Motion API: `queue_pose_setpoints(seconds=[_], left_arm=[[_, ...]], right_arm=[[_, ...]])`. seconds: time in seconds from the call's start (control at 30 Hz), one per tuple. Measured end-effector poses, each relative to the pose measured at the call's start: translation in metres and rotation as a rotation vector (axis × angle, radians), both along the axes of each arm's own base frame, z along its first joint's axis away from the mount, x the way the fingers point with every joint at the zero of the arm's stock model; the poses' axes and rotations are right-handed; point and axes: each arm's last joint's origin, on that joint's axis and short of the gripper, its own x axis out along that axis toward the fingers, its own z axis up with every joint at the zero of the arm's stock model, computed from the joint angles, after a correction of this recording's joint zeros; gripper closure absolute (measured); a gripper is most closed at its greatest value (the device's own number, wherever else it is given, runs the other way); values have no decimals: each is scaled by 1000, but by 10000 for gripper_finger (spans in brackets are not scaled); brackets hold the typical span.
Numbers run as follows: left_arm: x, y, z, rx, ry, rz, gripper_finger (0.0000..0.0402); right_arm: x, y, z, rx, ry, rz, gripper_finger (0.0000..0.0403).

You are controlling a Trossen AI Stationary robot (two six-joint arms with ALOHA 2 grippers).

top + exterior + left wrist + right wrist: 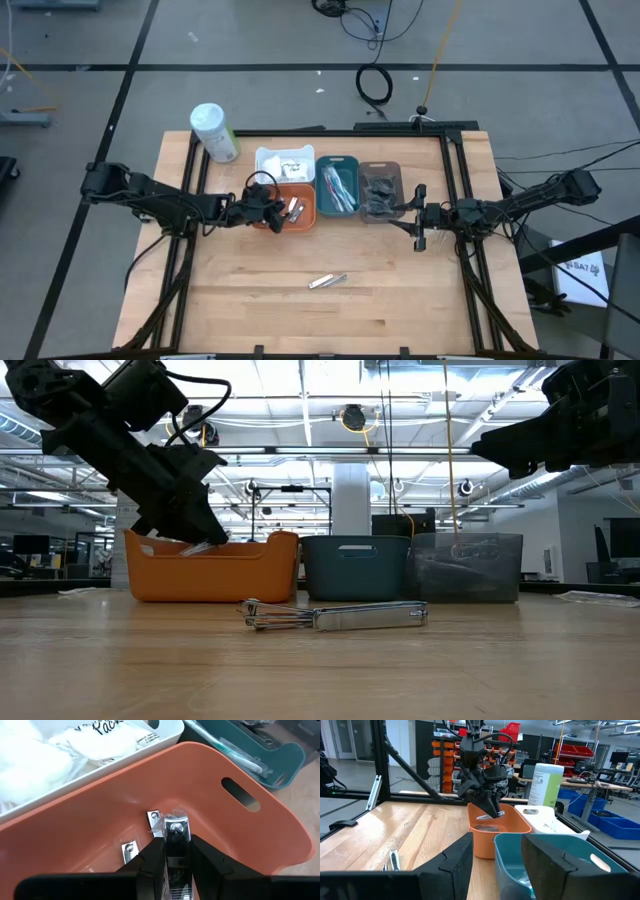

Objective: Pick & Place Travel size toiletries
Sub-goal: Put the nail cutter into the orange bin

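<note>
Wood surface [250, 300]: four trays in a cluster toward 12 o'clock. White bottle [214, 132] standing at 10 o'clock of white tray [262, 158], clear of the work.

Orange tray [240, 835] at 6 o'clock of white one; teal tray [338, 159] and grey tray [380, 166] at 3 o'clock.

Left end effector [280, 212] dipped into orange tray, clamped on a nail clipper [176, 827], tip down, well above floor. Drop low and square, spread fingers fully, lift straight up. Avoid the two clippers [154, 820] already inside and the near wall.

Right end effector [412, 213] parked at 3 o'clock of grey tray, fingers apart, empty.

Two more clippers [327, 281] loose at 6 o'clock of orange tray, probably next.
</note>
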Motion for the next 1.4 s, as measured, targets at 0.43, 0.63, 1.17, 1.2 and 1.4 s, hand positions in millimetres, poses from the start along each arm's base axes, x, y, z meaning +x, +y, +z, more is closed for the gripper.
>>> queue_pose_setpoints(seconds=[0.43, 0.63, 1.17, 1.2, 1.4], left_arm=[[0, -1, 0, -34, -7, -8, 283], [0, -1, 0, -3, 11, -37, 217], [36, -58, 68, -114, -166, -592, 179], [37, -66, 75, -78, -150, -618, 179], [32, -103, 111, 80, -50, -564, 179]], right_arm=[[0, 0, 0, 0, 0, 0, 248], [0, 0, 0, 0, -1, 0, 248], [0, 0, 0, 0, 0, 0, 248], [0, 0, 0, 0, -1, 0, 248], [0, 0, 0, 0, 0, 0, 248]])
